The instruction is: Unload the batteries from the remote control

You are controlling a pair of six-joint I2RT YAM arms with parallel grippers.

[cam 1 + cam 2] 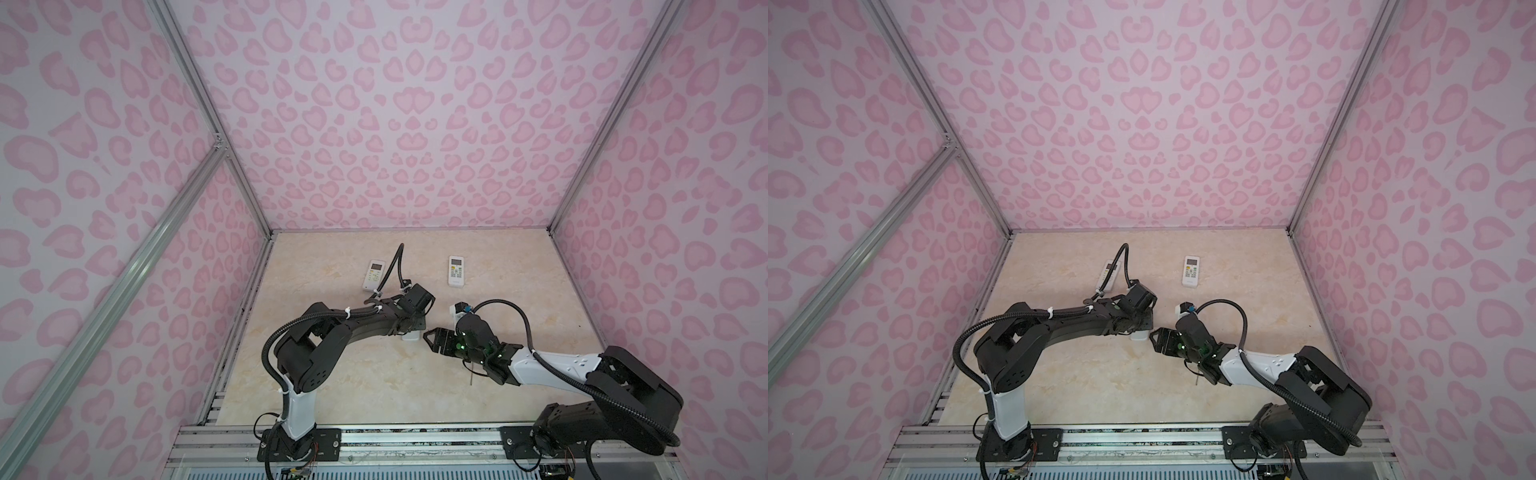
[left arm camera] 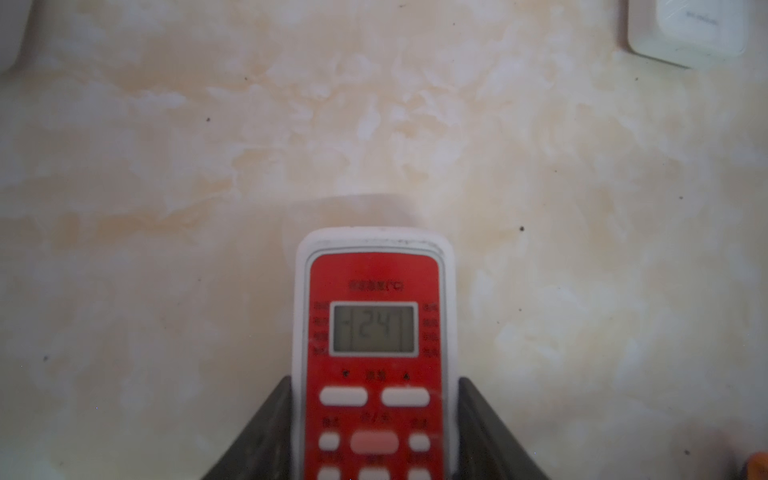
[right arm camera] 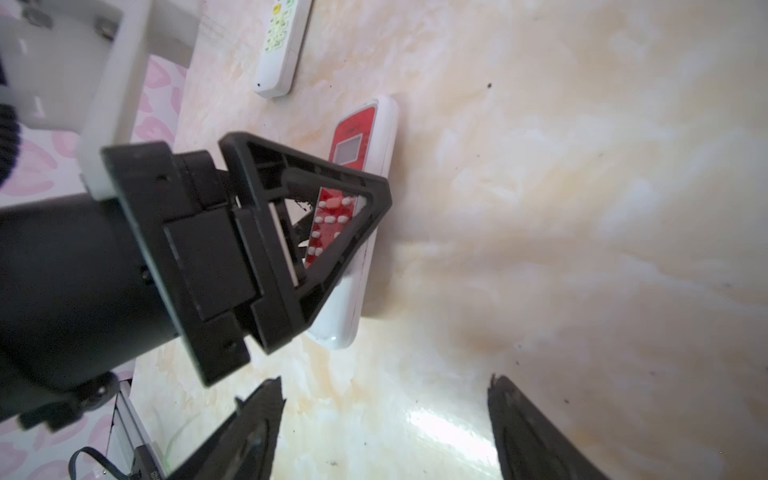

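Fingers of the left gripper point(image 2: 374, 380) press against both long sides of the red remote point(image 2: 372, 291), which lies face up on the beige marbled tabletop point(image 1: 374, 386). The batteries cannot be seen from this side. Just beside it, the right gripper point(image 3: 386, 384) hangs spread wide, holding nothing. Farther back lie a white remote point(image 1: 375, 274) and a second white remote point(image 1: 456, 271), well apart. Bare surface stretches toward the near aluminium rail point(image 1: 415, 434). Pink-patterned walls point(image 1: 395, 124) close off the other three edges.
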